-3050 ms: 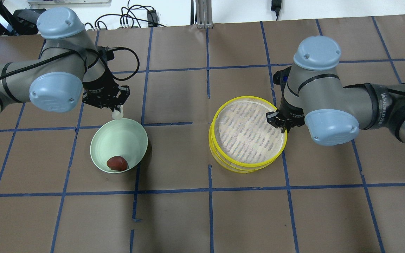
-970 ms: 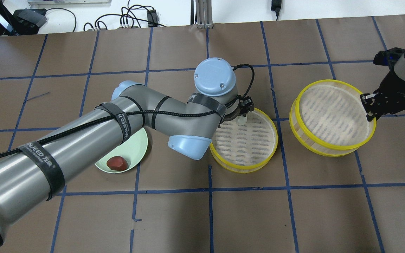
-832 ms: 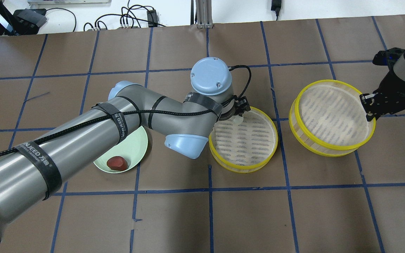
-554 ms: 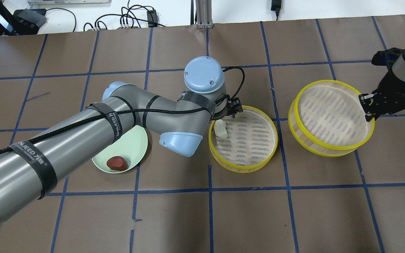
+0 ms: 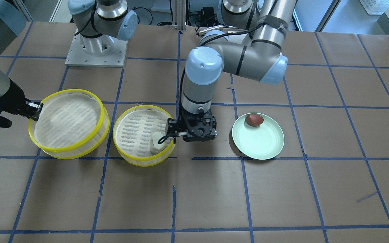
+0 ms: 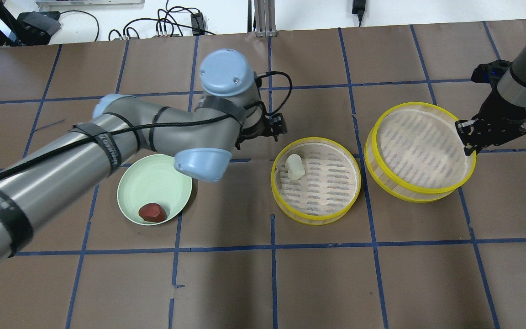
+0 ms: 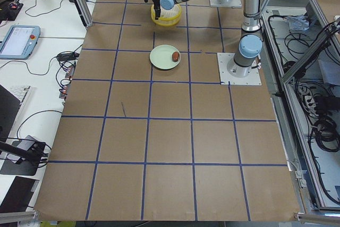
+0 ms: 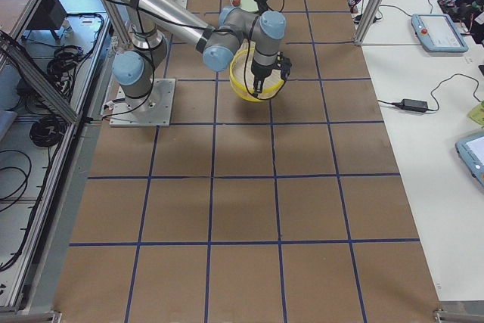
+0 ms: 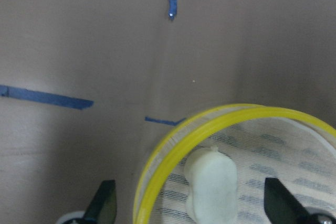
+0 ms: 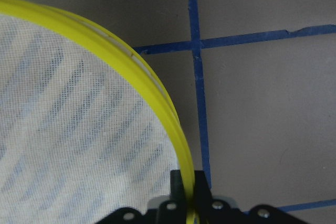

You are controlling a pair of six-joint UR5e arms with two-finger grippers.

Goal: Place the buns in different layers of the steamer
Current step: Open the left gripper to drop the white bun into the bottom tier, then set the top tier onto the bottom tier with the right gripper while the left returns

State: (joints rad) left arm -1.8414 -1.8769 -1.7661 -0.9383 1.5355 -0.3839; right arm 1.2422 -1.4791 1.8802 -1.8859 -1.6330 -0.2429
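Note:
The white bun lies inside one steamer tray at mid-table, near its rim on the robot's left; it also shows in the left wrist view. My left gripper is open and empty, just outside that tray's rim. The dark reddish-brown bun lies on the pale green plate. My right gripper is shut on the yellow rim of the second steamer tray, which is beside the first one; it does not touch the table.
Brown paper with blue tape lines covers the table. Cables and a metal post lie along the far edge. The left arm's forearm stretches over the table beside the plate.
The left gripper let go of the white bun in the middle tray and drew back past its rim. The right gripper shifted its tray away from the middle. Earlier the trays were stacked.

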